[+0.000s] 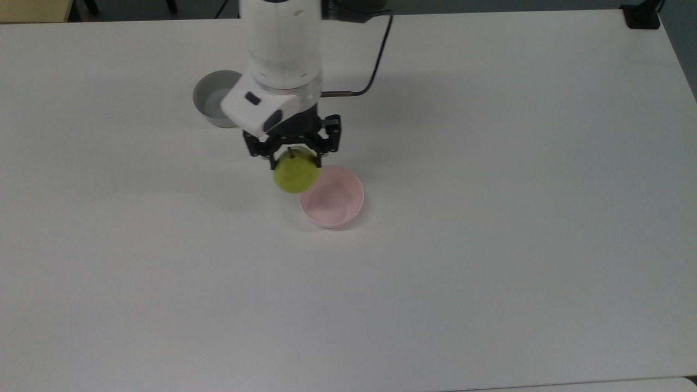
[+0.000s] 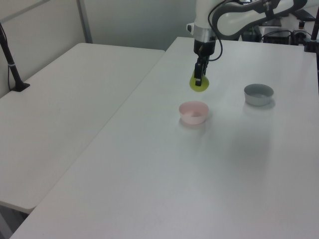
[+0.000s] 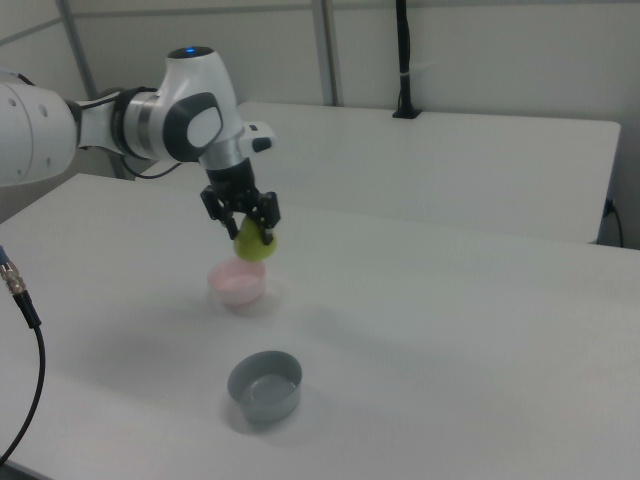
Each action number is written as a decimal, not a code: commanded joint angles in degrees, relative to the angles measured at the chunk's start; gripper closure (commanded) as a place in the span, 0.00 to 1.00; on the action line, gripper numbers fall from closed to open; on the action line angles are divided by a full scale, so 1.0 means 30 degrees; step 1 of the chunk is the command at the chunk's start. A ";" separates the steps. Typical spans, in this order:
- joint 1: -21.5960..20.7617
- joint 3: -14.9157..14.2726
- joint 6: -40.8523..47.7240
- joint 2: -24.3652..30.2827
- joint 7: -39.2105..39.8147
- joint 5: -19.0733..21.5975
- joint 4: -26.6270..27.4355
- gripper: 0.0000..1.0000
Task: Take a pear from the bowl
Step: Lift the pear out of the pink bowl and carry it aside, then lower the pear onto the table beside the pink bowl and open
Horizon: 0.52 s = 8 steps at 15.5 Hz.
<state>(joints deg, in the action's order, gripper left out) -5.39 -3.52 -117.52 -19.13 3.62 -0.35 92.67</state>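
White table (image 1: 490, 272): vertical arm's fingers (image 1: 273, 158) clamp pear (image 1: 295, 174) above bowl (image 1: 356, 207).

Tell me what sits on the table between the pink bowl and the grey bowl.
Nothing rests there. In the right view, bare table separates the pink bowl from the grey bowl. The gripper, holding the pear, hangs above that stretch in the top view.

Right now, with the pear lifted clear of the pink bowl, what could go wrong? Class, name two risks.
1. The gripper pinches the sides of the round pear; the fruit might slip out.
2. If it drops, it may hit the rim of the bowl, tip it, or roll across the table.
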 commanded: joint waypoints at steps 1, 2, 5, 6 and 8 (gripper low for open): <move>0.1557 -0.0087 -0.0520 -0.0011 0.1867 0.0236 0.0047 0.56; 0.2025 -0.0087 -0.0667 -0.0040 0.2219 0.0235 0.0047 0.56; 0.3227 -0.0116 -0.1457 -0.0536 0.3216 0.0206 0.0047 0.56; 0.3405 -0.0116 -0.1982 -0.0887 0.3334 0.0176 0.0076 0.56; 0.3699 -0.0116 -0.3241 -0.1707 0.3336 0.0060 0.0105 0.56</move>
<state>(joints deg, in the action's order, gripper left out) 4.95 -3.74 -121.82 -20.98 12.15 -0.35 92.78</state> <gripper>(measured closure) 0.264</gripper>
